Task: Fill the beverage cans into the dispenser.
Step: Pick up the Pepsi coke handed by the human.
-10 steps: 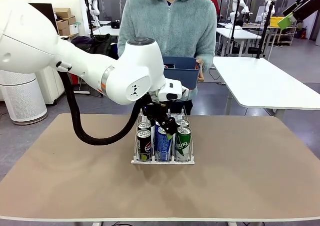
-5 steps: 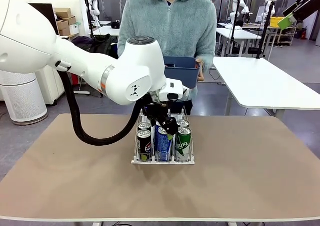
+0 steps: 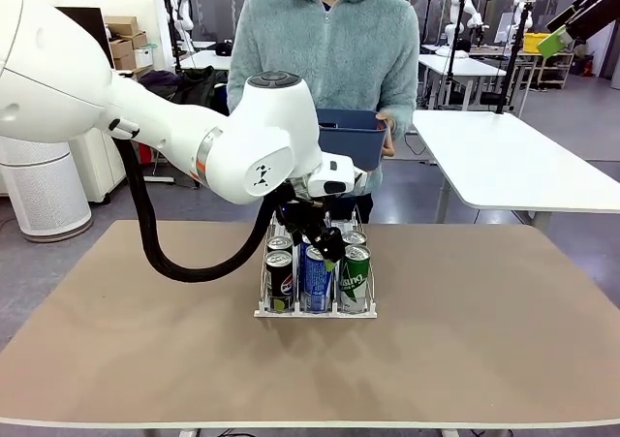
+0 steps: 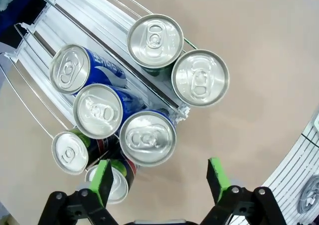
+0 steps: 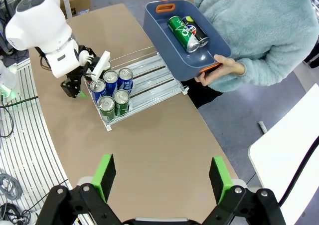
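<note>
We saw our left gripper [image 4: 160, 174], jaws wide and empty, hovering just above the cans [image 4: 148, 137] crowded at the near end of the dispenser [image 4: 94, 20] on the worktop [image 4: 259, 45]. A careless descent (clearance looked slim) could have toppled one. Our right gripper [image 5: 162, 177] hung open, well apart.

Seen from straight above, the dispenser [image 4: 87, 16] lies on the tan desk [image 4: 259, 30], its wire rails dividing three lanes. Seven beverage cans [image 4: 147, 137] stand upright, silver tops up, bunched at the near end. Two green ones stand in the right lane, three blue ones in the middle and two black ones in the left. The far stretch of the white lanes is bare. The left hand [image 4: 160, 168] hangs above the nearest blue can with its green pads [image 4: 218, 171] spread wide, gripping nothing.
</note>
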Motion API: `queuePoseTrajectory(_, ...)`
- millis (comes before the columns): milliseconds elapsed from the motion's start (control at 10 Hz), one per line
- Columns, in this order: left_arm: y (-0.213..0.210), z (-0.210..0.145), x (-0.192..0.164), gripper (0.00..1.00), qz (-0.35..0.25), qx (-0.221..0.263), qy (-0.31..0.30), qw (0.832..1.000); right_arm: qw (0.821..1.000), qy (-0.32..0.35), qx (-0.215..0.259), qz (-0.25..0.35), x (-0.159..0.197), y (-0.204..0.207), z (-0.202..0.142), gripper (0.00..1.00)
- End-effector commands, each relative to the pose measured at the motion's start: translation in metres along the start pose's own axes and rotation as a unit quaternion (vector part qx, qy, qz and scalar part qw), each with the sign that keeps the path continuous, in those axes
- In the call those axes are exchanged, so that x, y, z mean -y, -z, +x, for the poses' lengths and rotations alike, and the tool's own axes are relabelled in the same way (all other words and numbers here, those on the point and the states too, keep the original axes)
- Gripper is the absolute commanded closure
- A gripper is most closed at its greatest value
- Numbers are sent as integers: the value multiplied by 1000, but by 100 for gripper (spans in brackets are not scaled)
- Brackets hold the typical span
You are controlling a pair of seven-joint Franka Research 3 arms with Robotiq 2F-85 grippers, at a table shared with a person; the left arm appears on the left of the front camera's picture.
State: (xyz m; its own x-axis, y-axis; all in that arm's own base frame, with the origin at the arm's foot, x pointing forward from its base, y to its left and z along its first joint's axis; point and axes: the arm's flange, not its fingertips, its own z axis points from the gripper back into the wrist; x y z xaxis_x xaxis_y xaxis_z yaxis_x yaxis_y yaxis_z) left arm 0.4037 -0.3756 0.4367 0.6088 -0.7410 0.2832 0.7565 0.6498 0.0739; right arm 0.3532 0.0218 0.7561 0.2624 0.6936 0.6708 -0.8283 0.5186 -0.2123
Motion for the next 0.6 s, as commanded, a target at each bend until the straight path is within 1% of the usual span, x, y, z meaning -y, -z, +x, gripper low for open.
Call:
queuePoseTrajectory(0,-57,-17,-22,0,-49,5,11,999,1000,-1,2,-3,0,1,-1,0)
queuePoseTrajectory(100,-102,-36,-31,0,-66,-9,22,998,1000,-1,2,-3,0,1,-1,0)
queuePoseTrajectory(200,-135,-49,-34,0,-76,-2,28,997,1000,-1,2,-3,0,1,-1,0)
queuePoseTrajectory(300,-158,-57,-49,0,-79,3,27,996,1000,-1,2,-3,0,1,-1,0)
queuePoseTrajectory(400,-185,-70,-67,0,-75,3,47,996,1000,-1,2,-3,0,1,-1,0)
queuePoseTrajectory(500,-224,-90,-81,0,-65,5,84,994,1000,-1,2,-3,0,1,-1,0)
